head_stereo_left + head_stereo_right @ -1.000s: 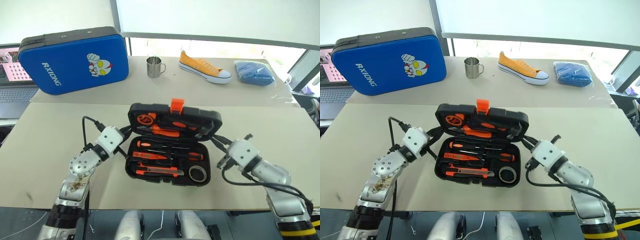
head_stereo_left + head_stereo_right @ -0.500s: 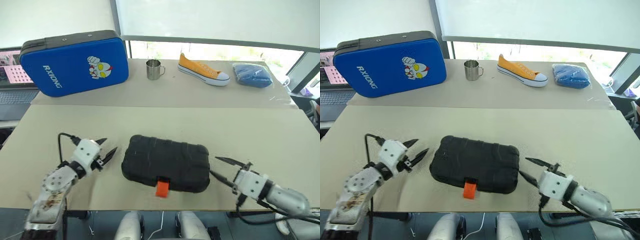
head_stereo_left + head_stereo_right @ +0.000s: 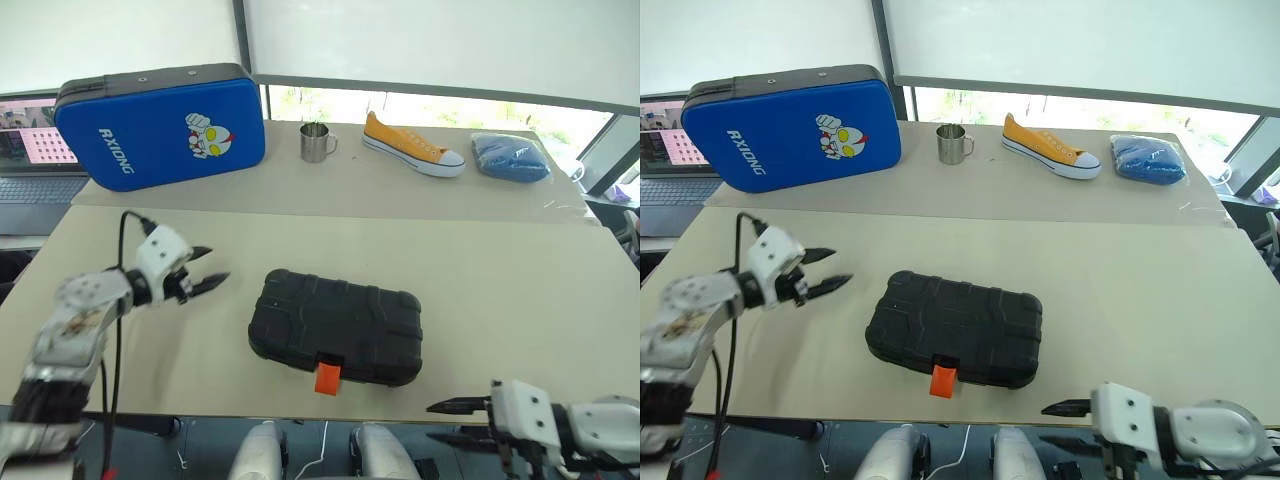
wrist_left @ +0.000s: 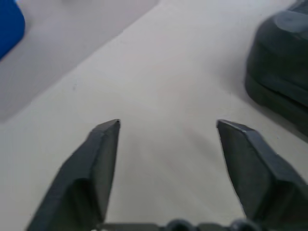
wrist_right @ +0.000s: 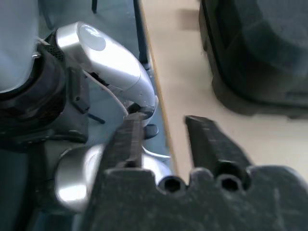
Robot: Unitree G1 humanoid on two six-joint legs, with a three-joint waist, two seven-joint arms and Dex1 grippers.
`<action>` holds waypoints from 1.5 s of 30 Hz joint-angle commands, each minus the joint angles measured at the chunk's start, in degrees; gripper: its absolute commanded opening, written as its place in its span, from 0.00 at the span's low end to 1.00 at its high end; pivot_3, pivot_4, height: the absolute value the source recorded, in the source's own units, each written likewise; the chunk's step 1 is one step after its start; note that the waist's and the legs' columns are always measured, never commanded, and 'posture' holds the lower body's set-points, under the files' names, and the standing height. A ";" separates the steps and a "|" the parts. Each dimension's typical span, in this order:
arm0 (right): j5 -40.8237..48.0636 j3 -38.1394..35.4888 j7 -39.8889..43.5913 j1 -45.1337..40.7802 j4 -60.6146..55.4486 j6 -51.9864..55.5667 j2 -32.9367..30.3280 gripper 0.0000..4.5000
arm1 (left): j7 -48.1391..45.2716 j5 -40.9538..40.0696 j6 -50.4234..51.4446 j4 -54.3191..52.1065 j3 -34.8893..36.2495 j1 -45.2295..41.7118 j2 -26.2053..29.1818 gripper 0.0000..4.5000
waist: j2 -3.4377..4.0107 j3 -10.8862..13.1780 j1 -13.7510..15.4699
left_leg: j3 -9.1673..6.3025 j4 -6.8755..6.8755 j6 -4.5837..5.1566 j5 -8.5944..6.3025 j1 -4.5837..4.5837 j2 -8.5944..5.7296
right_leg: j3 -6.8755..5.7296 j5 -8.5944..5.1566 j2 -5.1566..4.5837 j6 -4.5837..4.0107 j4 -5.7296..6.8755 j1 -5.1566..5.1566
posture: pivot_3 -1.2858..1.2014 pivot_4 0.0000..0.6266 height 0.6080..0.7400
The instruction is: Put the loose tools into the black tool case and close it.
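Since a second ago the lid has come down on the black tool case (image 3: 335, 327), and both arms have drawn away from it. Half a second ago the right pincer (image 3: 452, 421) reached along the case's right end; now it hangs off the near edge of the table (image 3: 520, 290), below and to the right of the case. The left pincer (image 3: 205, 281) has lifted slightly and shifted outward.

Its fingers (image 4: 98, 159) are spread apart with nothing between them, tips aimed at the case's left end, which lies a short way ahead on the bare table. The right pincer's jaws stand a narrow gap apart, also empty, with the case's front corner just beyond them in the wrist view.

No loose tools lie on the table, so they are judged to be packed inside. The orange latch (image 3: 327, 378) sticks out from the case's near edge, and whether it has caught cannot be told. To finish well, a pincer should probably press the lid near that latch while the other steadies the shell, so the case does not slide.

Farther back sit the blue case (image 3: 160, 125), a metal cup (image 3: 315, 142), an orange shoe (image 3: 412, 146) and a blue bundle (image 3: 511, 158).
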 commanded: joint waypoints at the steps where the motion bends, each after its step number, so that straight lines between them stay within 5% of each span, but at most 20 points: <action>1: -1.71 2.73 -0.48 -3.96 0.44 2.20 0.71 0.02 | -2.28 3.94 -6.91 7.92 -3.86 -5.12 -1.95 0.30 | -0.01 -0.01 -0.09 | 0.03 0.00 0.00 0.00 -0.09 -0.02 | 0.03 0.01 0.00 0.00 0.00 -0.11 | 0.52 0.24 0.99; 5: -2.33 5.25 -2.18 -10.60 1.97 5.49 3.26 0.00 | -6.72 6.22 -11.58 13.00 -8.55 -9.87 -4.94 0.01 | -0.12 -0.04 -0.15 | 0.01 0.01 0.00 -0.03 -0.58 -0.01 | 0.03 0.03 0.04 0.00 0.07 -0.59 | 0.52 0.24 0.99; 17: -7.55 0.12 -13.45 -18.79 7.70 11.76 9.98 0.00 | -20.16 -0.86 0.57 -8.41 -8.92 -0.88 2.04 0.01 | -0.09 -0.01 -0.96 | -0.06 0.06 -0.01 -0.03 -0.66 0.05 | 0.04 0.01 -0.06 0.05 0.23 -0.68 | 0.52 0.24 0.99; 27: 1.83 -8.90 -5.80 -9.84 2.97 11.89 8.26 0.00 | -21.78 -10.14 18.39 -10.13 -8.20 -21.26 -4.53 0.01 | -0.10 0.00 0.61 | -0.31 0.62 0.09 -0.08 -1.06 -0.06 | -0.21 0.05 0.00 0.20 0.22 -0.63 | 0.52 0.24 0.99; 34: 1.55 -4.40 -4.94 -9.28 -0.87 12.03 8.84 0.00 | -25.62 4.72 1.55 -7.74 -24.88 -17.72 -6.46 0.01 | 0.26 -0.20 -1.23 | -0.38 0.57 0.29 -0.22 -0.78 -0.06 | 0.08 0.04 0.10 0.24 0.15 -0.44 | 0.52 0.24 0.99; 45: -6.55 9.33 -9.18 -16.87 1.71 13.22 13.05 0.00 | -24.60 8.11 -4.87 -1.38 -25.52 -18.65 -9.10 0.01 | 0.11 -0.30 -0.70 | -0.30 0.63 0.28 -0.22 -0.59 -0.05 | 0.02 0.06 0.09 0.21 0.18 -0.25 | 0.52 0.24 0.99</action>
